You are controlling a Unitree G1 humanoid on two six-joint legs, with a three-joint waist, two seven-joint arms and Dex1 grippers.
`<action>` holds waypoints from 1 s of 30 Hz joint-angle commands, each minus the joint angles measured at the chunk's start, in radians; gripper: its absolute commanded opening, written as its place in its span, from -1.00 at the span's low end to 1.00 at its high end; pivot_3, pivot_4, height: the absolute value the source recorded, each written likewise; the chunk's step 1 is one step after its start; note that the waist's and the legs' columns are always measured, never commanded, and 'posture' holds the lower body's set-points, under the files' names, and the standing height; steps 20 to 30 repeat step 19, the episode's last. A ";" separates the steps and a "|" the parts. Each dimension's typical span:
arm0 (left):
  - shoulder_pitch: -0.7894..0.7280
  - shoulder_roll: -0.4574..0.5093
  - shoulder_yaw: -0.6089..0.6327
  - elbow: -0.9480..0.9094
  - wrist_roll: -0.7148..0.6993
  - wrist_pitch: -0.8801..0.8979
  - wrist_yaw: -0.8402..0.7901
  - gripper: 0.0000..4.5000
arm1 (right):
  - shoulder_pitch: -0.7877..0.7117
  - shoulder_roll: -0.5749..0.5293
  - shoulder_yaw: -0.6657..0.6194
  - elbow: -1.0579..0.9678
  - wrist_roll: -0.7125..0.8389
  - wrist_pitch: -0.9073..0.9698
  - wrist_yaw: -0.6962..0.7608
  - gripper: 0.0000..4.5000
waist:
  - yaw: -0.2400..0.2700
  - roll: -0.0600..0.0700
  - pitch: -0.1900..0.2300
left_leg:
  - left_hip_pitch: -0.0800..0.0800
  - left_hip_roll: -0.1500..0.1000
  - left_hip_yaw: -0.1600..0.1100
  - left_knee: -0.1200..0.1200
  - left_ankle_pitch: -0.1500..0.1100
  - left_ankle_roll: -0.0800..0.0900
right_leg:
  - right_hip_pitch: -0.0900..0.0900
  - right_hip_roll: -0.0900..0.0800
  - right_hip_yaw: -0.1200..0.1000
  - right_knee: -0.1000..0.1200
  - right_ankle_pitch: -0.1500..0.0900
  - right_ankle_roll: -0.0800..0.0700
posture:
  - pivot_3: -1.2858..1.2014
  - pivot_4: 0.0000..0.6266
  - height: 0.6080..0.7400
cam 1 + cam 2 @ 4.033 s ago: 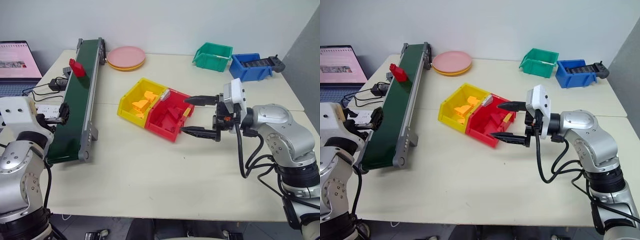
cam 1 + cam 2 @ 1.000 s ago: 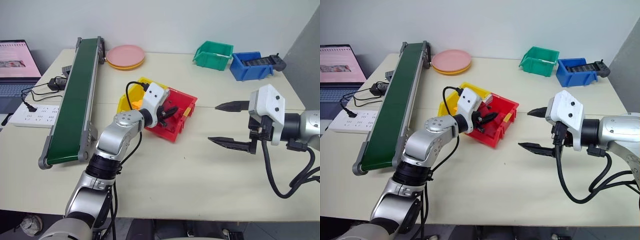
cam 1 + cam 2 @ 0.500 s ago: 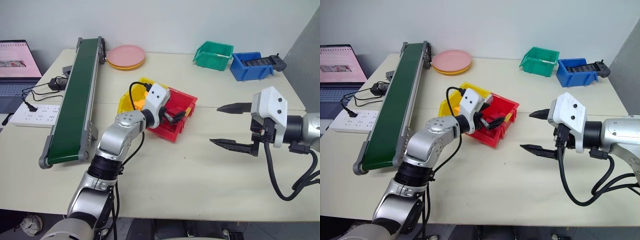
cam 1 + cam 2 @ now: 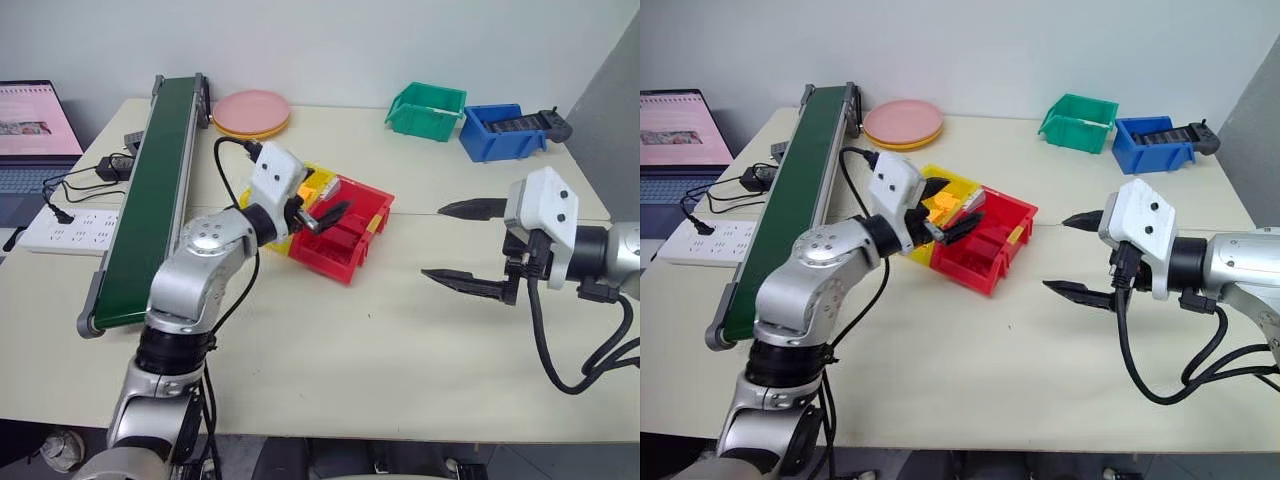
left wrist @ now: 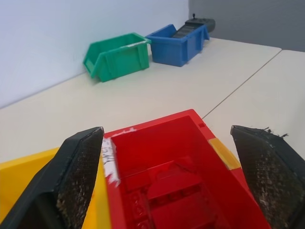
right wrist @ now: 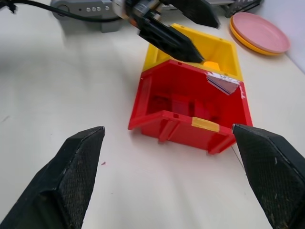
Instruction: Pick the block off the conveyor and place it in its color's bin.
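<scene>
Left eye view: left arm bent up from lower left, forearm reaching across the counter (image 4: 330,330), left gripper (image 4: 322,213) roughly level over the near-left edge of the red bin (image 4: 345,232), fingers spread wide, nothing held. Right gripper (image 4: 466,245) hovers over bare counter well right of the red bin, pointing toward it and a bit downward, fingers wide apart, empty. The conveyor (image 4: 150,190) runs along the left, belt bare. Yellow bin (image 4: 318,180) touches the red bin on its left side, mostly hidden behind the left wrist. Pink plates (image 4: 252,113), green bin (image 4: 428,110) and blue bin (image 4: 505,132) sit at the far side; laptop (image 4: 35,135) far left. Right eye view: same layout, left fingers (image 4: 962,227) black, over the seam of the yellow and red bins. Left wrist view: both fingers at the frame sides, wide gap, red bin straight below between them, red block (image 5: 174,183) lying inside on the bin floor among other red pieces; cannot tell them apart cleanly. Right wrist view: own fingers wide and empty, red bin ahead on the counter, left gripper's black fingers above its far rim.
</scene>
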 commanded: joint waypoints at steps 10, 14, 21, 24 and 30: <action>0.306 0.072 0.310 -0.292 -0.006 0.103 0.159 0.98 | -0.010 0.227 0.135 0.227 -0.125 -0.365 0.100 1.00 | -0.007 0.000 0.000 | 0.003 0.001 0.001 0.000 0.000 0.000 | 0.002 0.000 0.000 0.001 0.000 0.000 | 0.03 -0.52 1.00; 0.363 0.076 0.377 -0.351 -0.018 0.115 0.186 0.98 | -0.066 0.281 0.159 0.322 -0.147 -0.406 0.115 1.00 | -0.003 0.000 0.000 | 0.006 0.001 0.000 0.000 0.000 0.000 | 0.004 0.000 0.000 0.000 0.000 0.000 | 0.03 -0.52 1.00; 0.386 0.058 0.413 -0.376 -0.041 0.123 0.210 0.98 | -0.100 0.312 0.187 0.372 -0.161 -0.432 0.145 1.00 | 0.006 0.000 0.000 | 0.006 0.001 -0.001 0.000 0.000 0.000 | 0.005 0.000 -0.001 0.000 0.000 0.000 | 0.03 -0.52 1.00; 0.386 0.058 0.413 -0.376 -0.041 0.123 0.210 0.98 | -0.100 0.312 0.187 0.372 -0.161 -0.432 0.145 1.00 | 0.006 0.000 0.000 | 0.006 0.001 -0.001 0.000 0.000 0.000 | 0.005 0.000 -0.001 0.000 0.000 0.000 | 0.03 -0.52 1.00; 0.386 0.058 0.413 -0.376 -0.041 0.123 0.210 0.98 | -0.100 0.312 0.187 0.372 -0.161 -0.432 0.145 1.00 | 0.006 0.000 0.000 | 0.006 0.001 -0.001 0.000 0.000 0.000 | 0.005 0.000 -0.001 0.000 0.000 0.000 | 0.03 -0.52 1.00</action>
